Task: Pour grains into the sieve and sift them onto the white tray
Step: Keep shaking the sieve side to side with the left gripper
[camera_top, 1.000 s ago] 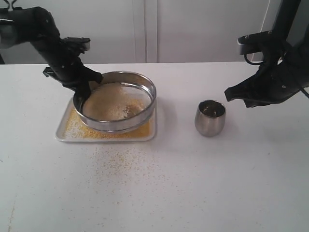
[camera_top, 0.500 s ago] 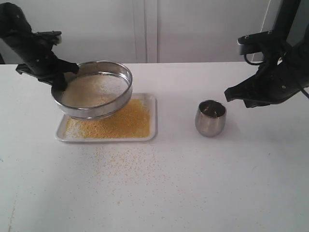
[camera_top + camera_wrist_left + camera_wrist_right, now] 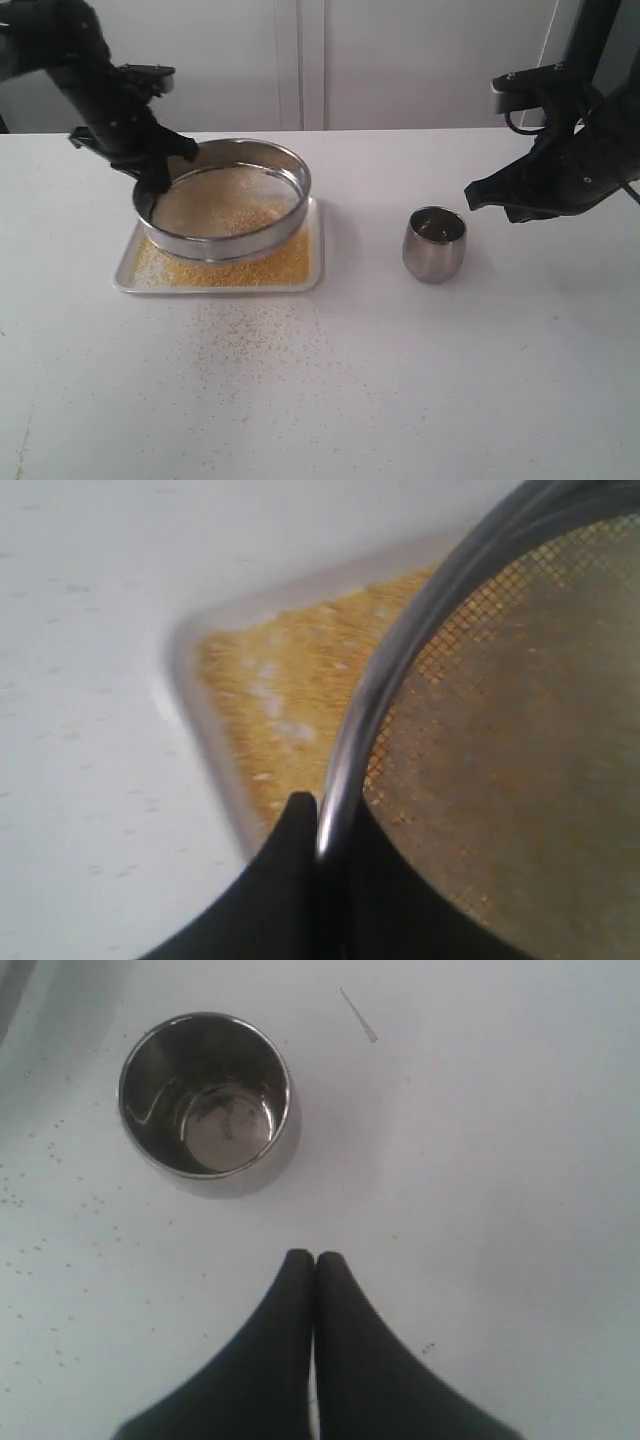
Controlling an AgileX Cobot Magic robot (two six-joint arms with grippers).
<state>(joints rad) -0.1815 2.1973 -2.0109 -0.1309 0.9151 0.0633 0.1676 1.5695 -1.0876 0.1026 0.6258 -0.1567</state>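
Your left gripper (image 3: 152,190) is clamped on the sieve (image 3: 240,243), pinching the steel rim at about the sieve's nine o'clock. In the left wrist view the fingers (image 3: 290,830) stand narrow, one outside the ring (image 3: 400,650) and one inside against the mesh, with the rim between them.

The sieve hangs over the white tray (image 3: 215,289) at about ten o'clock of the table (image 3: 420,390). It covers most of the tray and reaches past the tray's twelve o'clock rim. You cannot tell from these views whether its underside touches the tray. Pale, coarser grains (image 3: 230,205) lie spread across the mesh, with some yellow ones among them.

Fine golden-yellow grains (image 3: 290,262) carpet the tray floor, showing along its six o'clock and three o'clock sides. The left wrist view shows them packed into the tray's corner (image 3: 290,690), with a few pale patches, right up to the raised rim (image 3: 185,680). A scatter of loose grains (image 3: 250,335) lies on the table at the tray's six o'clock.

The steel cup (image 3: 435,243) stands upright at the tray's three o'clock, well apart from it. It holds only a few specks on its bottom (image 3: 215,1120).

Your right gripper (image 3: 472,196) hovers at about two o'clock of the cup. Its fingers (image 3: 295,1290) are pressed together, holding nothing.
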